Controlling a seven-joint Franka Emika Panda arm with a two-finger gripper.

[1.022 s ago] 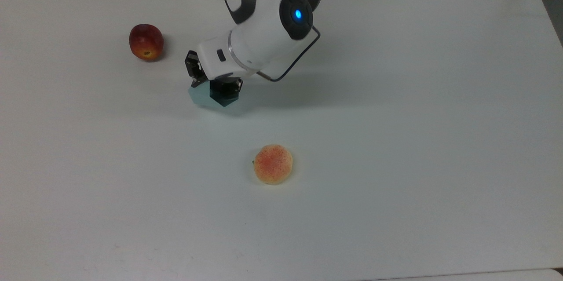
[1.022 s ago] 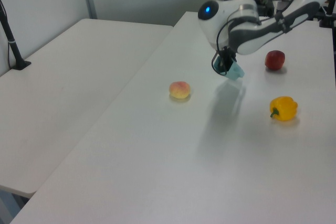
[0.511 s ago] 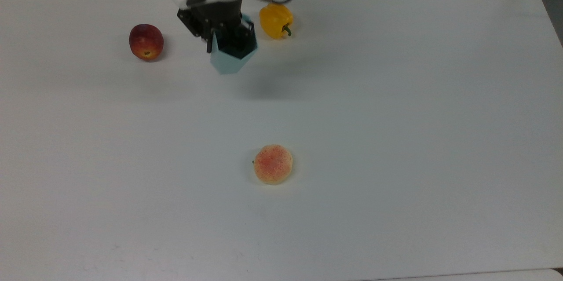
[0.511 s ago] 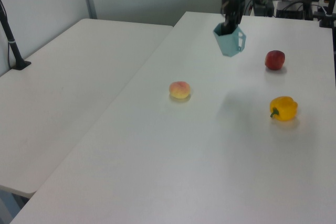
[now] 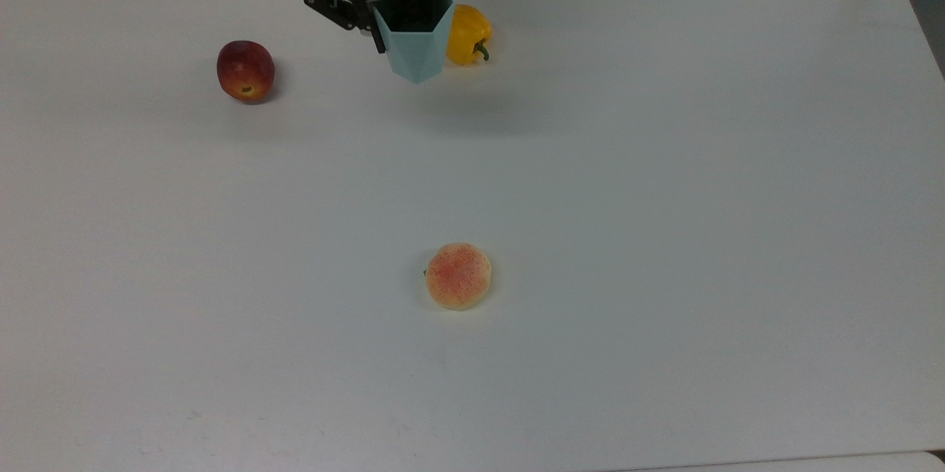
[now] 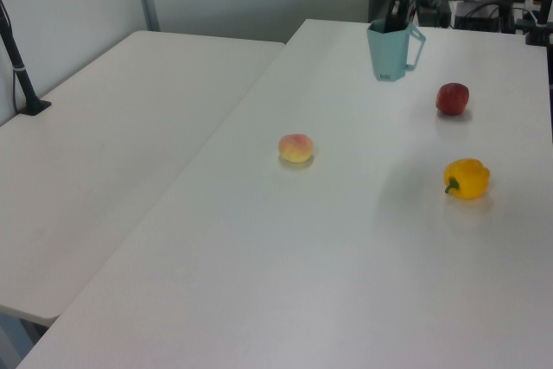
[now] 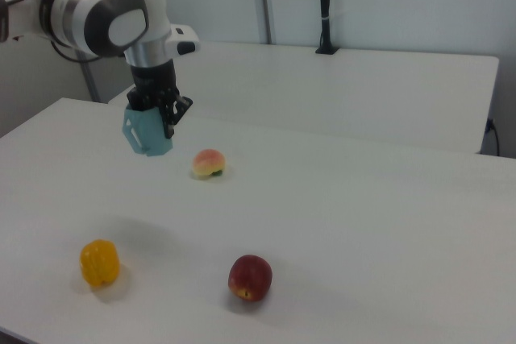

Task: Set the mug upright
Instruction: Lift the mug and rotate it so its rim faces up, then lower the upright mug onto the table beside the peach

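The pincer (image 5: 384, 10) is clamped on the rim of the mug (image 5: 415, 43), one finger inside, holding it rim-up in the air above the table (image 5: 664, 199) near its far edge in the top view. A yellow pepper (image 5: 466, 35) sits just behind it, a red apple (image 5: 245, 70) toward the top view's left edge, a peach (image 5: 458, 275) mid-table.

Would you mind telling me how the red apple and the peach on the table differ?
The apple is dark red with a yellowish patch; the peach is pale orange with red speckles. In the top view the apple lies toward the upper left, nearer the held mug, while the peach lies alone near the table's middle. In the left view the apple sits close to the yellow pepper; the peach sits apart. Both are roundish, similar in size, resting free on the table.
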